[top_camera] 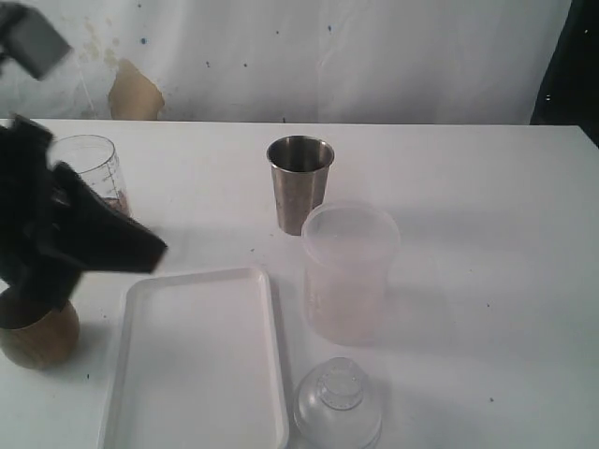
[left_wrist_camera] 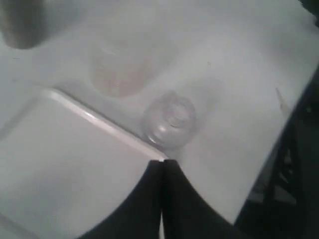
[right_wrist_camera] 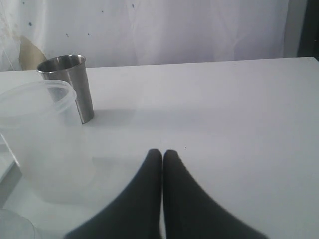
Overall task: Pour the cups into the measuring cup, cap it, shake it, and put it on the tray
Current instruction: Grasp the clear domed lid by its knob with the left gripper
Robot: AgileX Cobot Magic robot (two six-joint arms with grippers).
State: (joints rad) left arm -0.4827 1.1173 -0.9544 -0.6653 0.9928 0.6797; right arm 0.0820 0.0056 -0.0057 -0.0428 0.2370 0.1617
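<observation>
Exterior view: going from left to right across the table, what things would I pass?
You'd pass: brown wooden cup → clear measuring cup → white tray → steel tumbler → frosted container. The clear domed lid overlaps the last two, so its place is unclear.

White table point(top_camera: 487, 215) carries tray point(top_camera: 197, 365); steel tumbler point(top_camera: 299, 187); frosted container point(top_camera: 346, 276); domed lid point(top_camera: 338, 404); wooden cup point(top_camera: 42, 339); measuring cup point(top_camera: 94, 166)

Nothing legible: no txt, brand, nos. or signs. Only print seen is the dark graduation lines point(top_camera: 114, 176) on the side of the measuring cup point(top_camera: 89, 159), just behind the left gripper point(top_camera: 159, 250) & its arm. Too small & blurred to read any figs.
</observation>
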